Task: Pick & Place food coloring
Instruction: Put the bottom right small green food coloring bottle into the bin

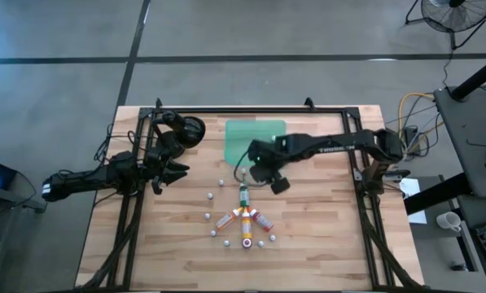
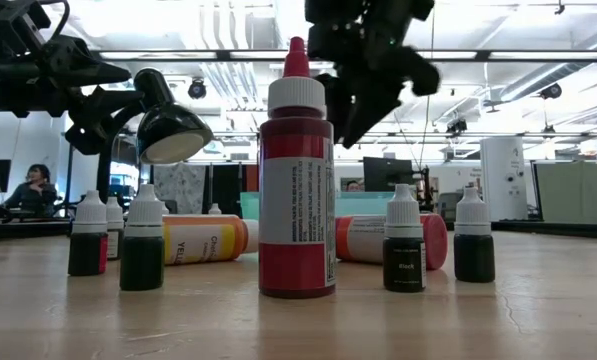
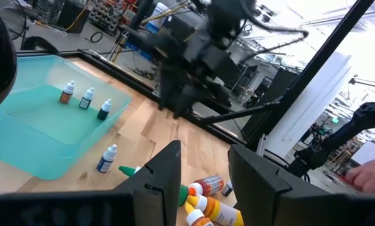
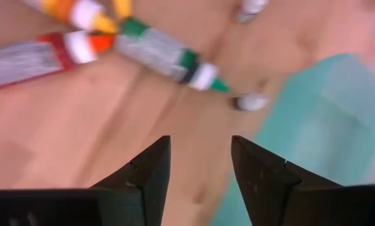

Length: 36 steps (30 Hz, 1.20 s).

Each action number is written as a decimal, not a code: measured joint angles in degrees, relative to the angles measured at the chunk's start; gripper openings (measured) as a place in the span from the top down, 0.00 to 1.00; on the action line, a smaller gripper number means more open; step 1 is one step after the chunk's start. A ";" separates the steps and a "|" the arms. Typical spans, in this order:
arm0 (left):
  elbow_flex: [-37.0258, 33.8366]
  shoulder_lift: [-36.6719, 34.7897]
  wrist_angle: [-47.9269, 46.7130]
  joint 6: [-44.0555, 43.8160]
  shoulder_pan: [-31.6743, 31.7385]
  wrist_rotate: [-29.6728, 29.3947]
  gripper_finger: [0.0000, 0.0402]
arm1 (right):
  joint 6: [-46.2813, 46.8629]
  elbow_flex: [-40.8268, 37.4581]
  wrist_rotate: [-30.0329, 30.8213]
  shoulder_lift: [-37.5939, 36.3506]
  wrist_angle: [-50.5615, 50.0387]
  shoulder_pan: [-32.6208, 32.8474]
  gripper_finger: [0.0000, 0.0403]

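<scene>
Jaws: right gripper parted, empty, above table; left gripper parted, empty, waiting aside | tray: three small bottles seen inside | left: green bottle, the others clustered on wood.

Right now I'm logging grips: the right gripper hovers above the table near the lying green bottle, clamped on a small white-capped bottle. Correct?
Not quite. The right gripper does hover near the lying green-labelled food coloring bottle, but the right wrist view shows its fingers apart with nothing between them; it holds no bottle.
</scene>
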 joint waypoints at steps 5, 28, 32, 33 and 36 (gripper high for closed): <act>0.01 0.00 -0.02 -0.01 -0.02 -0.02 0.74 | 14.09 -0.04 -0.10 0.04 -2.05 3.80 0.60; -0.01 0.00 0.00 -0.01 -0.02 -0.02 0.74 | 20.95 -2.19 -3.59 0.04 1.22 22.77 0.56; -0.01 0.00 -0.02 0.01 -0.02 0.00 0.74 | 22.29 -4.84 -3.63 0.21 5.03 25.06 0.50; 0.00 0.00 0.00 0.00 -0.02 -0.01 0.74 | 22.45 -5.27 -3.61 0.63 5.84 25.56 0.48; 0.00 0.00 -0.02 0.00 -0.02 -0.02 0.74 | 22.16 -5.79 -3.47 2.43 6.22 27.02 0.44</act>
